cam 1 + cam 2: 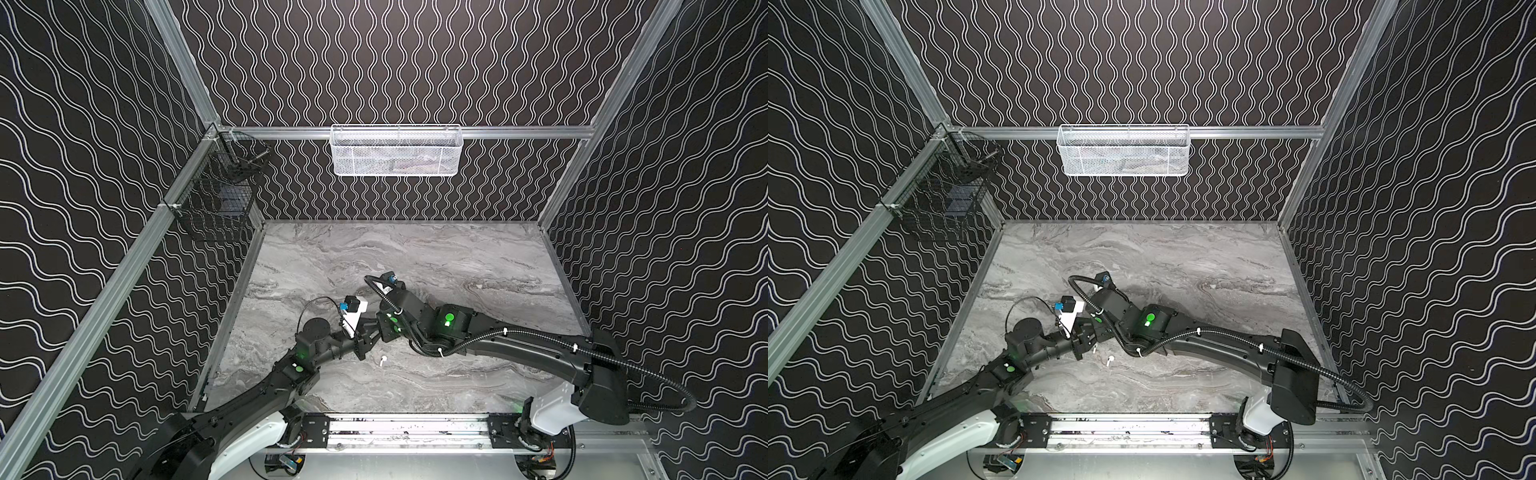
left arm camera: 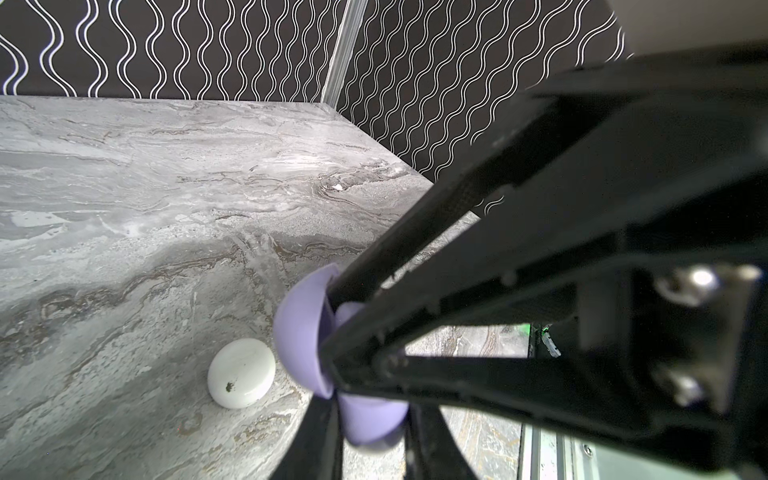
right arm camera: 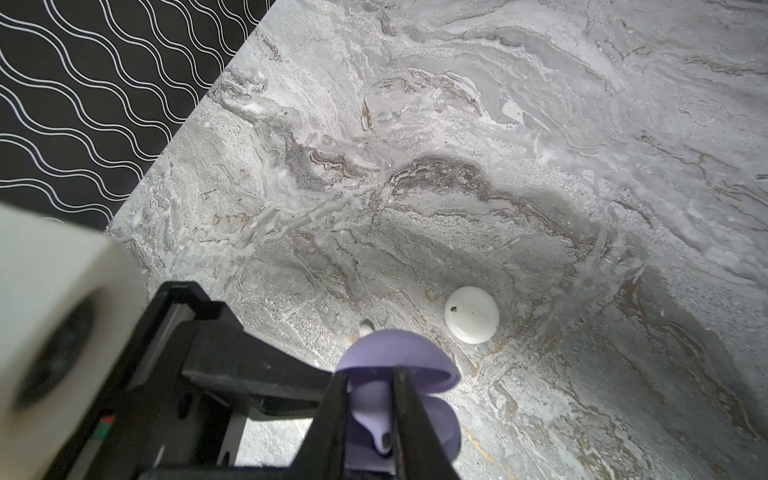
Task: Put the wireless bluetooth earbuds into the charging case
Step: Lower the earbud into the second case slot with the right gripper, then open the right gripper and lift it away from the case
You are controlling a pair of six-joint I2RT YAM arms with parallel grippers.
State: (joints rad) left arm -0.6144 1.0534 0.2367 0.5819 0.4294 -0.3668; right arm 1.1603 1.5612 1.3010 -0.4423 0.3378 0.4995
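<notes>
My left gripper (image 2: 370, 411) is shut on the lower half of an open lilac charging case (image 2: 303, 328), held above the table with its lid swung up. My right gripper (image 3: 370, 374) reaches into the open case, shut on a lilac earbud (image 3: 372, 409) with its stem pointing down into the case (image 3: 399, 349). In both top views the two grippers meet at mid-table (image 1: 374, 330) (image 1: 1088, 332), hiding the case. A closed white round case (image 2: 241, 373) (image 3: 471, 314) lies on the marble beside them. White earbuds lie loose on the table (image 1: 381, 360) (image 1: 1109, 360) (image 1: 1095, 348) (image 3: 365, 329).
A white mesh basket (image 1: 396, 151) hangs on the back wall and a black wire basket (image 1: 220, 195) on the left wall. The arms' mounting rail (image 1: 407, 428) runs along the front edge. Patterned walls close in the marble table (image 1: 457, 257).
</notes>
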